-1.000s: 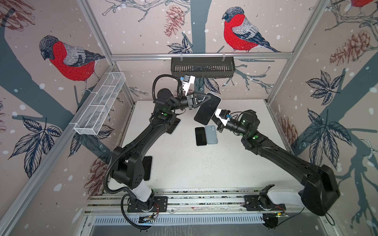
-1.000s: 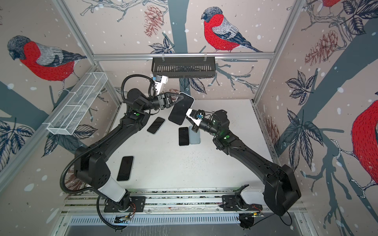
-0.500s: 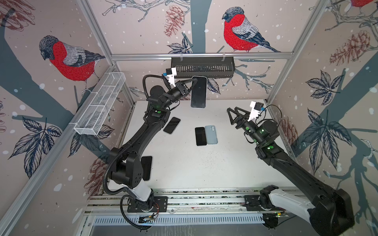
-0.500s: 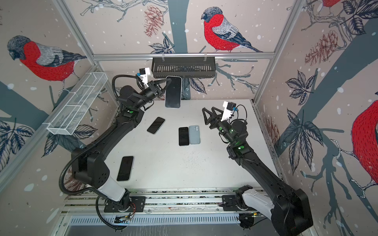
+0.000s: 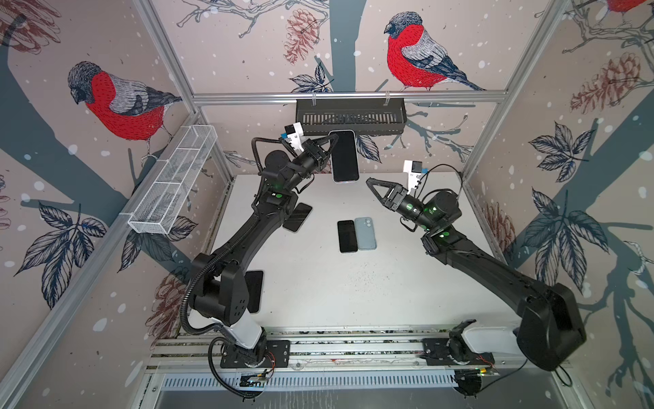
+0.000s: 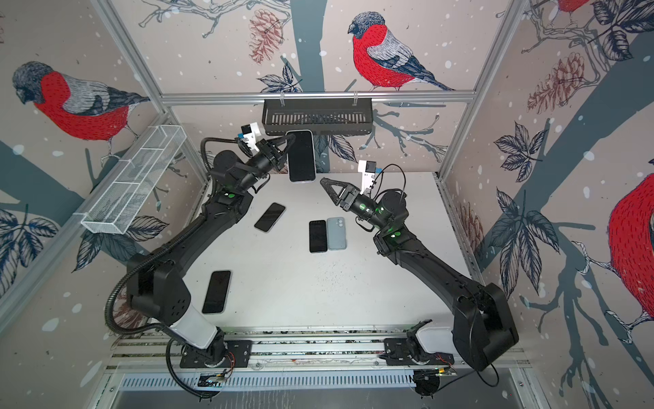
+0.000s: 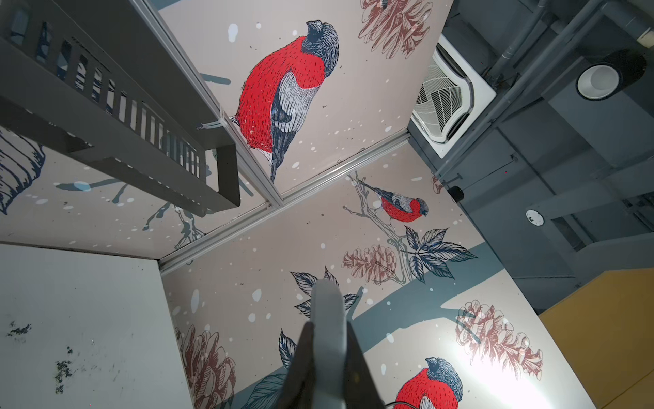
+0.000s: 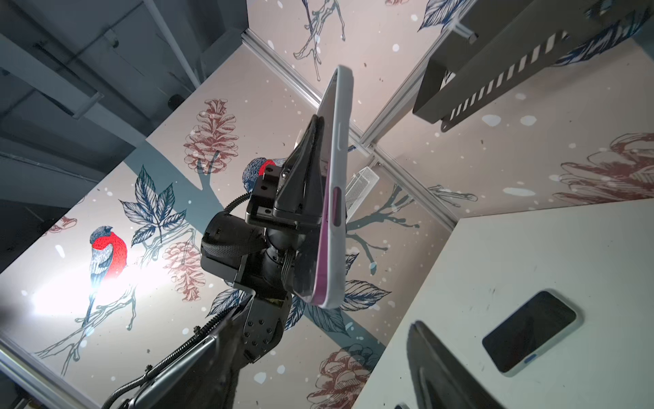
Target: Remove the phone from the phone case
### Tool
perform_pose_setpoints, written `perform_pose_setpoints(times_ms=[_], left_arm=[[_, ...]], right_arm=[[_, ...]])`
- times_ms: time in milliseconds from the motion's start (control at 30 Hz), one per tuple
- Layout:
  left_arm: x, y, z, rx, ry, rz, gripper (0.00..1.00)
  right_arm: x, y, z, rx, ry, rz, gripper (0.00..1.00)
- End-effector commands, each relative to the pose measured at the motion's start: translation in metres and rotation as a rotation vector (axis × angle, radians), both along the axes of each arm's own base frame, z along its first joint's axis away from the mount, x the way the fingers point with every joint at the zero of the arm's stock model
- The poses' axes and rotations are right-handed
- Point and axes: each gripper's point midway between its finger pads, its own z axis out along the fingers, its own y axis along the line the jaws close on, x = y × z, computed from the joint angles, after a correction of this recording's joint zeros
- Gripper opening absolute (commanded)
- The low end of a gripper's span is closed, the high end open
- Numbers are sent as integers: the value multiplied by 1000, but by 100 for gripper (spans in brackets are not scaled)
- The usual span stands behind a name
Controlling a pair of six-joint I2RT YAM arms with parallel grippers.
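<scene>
Held thing: the cased phone hangs in the air at the back of the cell, just in front of the black basket and clear of the table.
Left gripper: the left gripper is clamped shut on the phone's 9 o'clock long edge, toward its upper end.
Right gripper: the right gripper has its jaws apart with nothing between them.
Bearing: in both top views the phone lies at about 10 to 11 o'clock from the right gripper. It is near but not touching, and the fingers point that way.
Long axis: it runs 12 to 6 o'clock, with the dark screen toward the top cameras.
Free side: the 3 o'clock edge and the 6 o'clock end are unobstructed.
Nearer free arm: the right, which looks best placed to work the case off at the lower corner.
</scene>
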Motion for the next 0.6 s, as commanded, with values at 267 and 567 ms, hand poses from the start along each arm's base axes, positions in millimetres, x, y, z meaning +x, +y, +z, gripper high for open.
perform_pose_setpoints(times_ms=[267,567], left_arm=[[-12,6,24,-62,-65,1,0],[-15,7,27,-70,-82,-6,0]], right_arm=[[-5,16,5,39,-22,86,69],[-2,18,-4,38,-3,84,68]])
